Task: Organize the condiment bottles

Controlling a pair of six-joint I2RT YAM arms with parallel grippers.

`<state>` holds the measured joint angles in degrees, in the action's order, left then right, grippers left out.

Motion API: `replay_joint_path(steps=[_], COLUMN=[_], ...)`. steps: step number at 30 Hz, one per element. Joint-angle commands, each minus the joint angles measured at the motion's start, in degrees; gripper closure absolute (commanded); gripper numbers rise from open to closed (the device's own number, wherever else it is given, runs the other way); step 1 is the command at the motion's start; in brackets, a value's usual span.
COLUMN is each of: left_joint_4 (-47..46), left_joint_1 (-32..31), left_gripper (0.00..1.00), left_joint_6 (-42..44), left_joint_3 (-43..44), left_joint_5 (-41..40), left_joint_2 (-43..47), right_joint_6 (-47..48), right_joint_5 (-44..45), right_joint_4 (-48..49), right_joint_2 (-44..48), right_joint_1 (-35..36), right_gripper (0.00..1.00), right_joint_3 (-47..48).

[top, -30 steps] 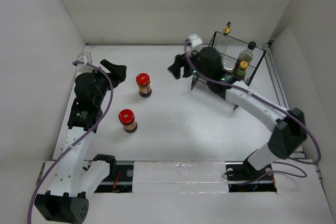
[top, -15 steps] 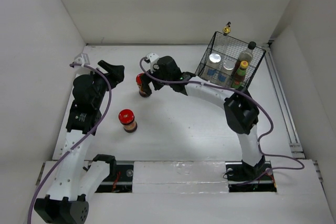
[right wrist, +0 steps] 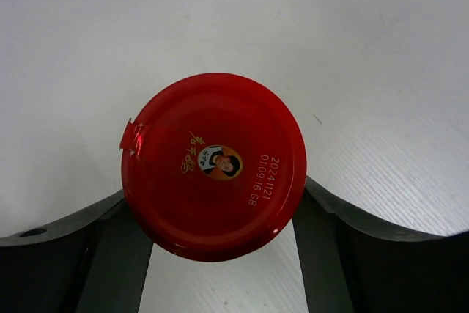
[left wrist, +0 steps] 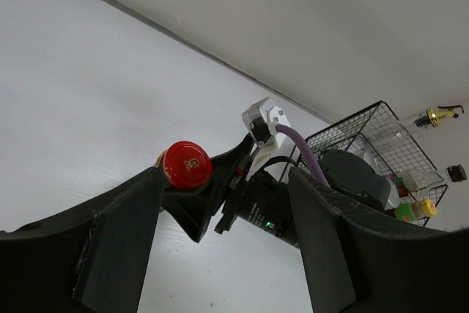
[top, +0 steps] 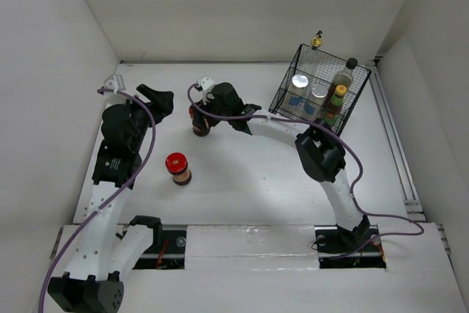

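Note:
A red-lidded dark jar (top: pixel 199 127) stands at the far middle-left of the table; its lid fills the right wrist view (right wrist: pixel 212 163) and shows in the left wrist view (left wrist: pixel 187 165). My right gripper (top: pixel 196 116) is closed on this jar, one finger on each side. A second red-lidded jar (top: pixel 177 168) stands nearer, alone. My left gripper (top: pixel 157 100) is open and empty (left wrist: pixel 223 254), just left of the far jar. Two silver-capped white jars (top: pixel 299 80), the yellow-capped green bottle (top: pixel 338 93) and the black-capped bottle (top: pixel 350 65) stand in the basket. The gold-topped bottle (top: pixel 316 38) stands behind it.
The black wire basket (top: pixel 322 55) stands at the far right, near the right wall; it also shows in the left wrist view (left wrist: pixel 366 130). White walls close in the table on the left, back and right. The right arm stretches across the table's far middle.
My right gripper swung left from the basket to the far red-lidded jar and now grips it. The left arm has barely moved.

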<state>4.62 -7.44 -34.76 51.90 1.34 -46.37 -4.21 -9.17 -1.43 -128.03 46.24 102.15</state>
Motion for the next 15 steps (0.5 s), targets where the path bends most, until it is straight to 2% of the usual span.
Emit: replay_joint_path(steps=[1, 3, 8, 15], left_joint_4=[-1.02, -1.02, -1.54, -1.55], left_joint_1=[-0.20, -0.20, -0.20, -0.20], left_gripper=[0.35, 0.35, 0.35, 0.35], left_joint_6=[0.66, 0.66, 0.66, 0.66], left_joint_3=[1.01, 1.01, 1.01, 1.01], left_joint_5=[-0.11, -0.11, 0.41, 0.94], left_joint_2=[0.75, 0.75, 0.75, 0.75], right_joint_6=[-2.55, -3.08, -3.09, -4.31], right_joint_5=[-0.24, -0.24, 0.90, 7.31], right_joint_4=[10.99, 15.04, 17.87, 18.23], right_joint_2=[6.45, 9.88, 22.36, 46.68], right_joint_1=[0.78, 0.78, 0.78, -4.57], right_gripper=[0.42, 0.44, 0.46, 0.47], right_joint_3=[-2.80, -5.72, -14.40, -29.61])
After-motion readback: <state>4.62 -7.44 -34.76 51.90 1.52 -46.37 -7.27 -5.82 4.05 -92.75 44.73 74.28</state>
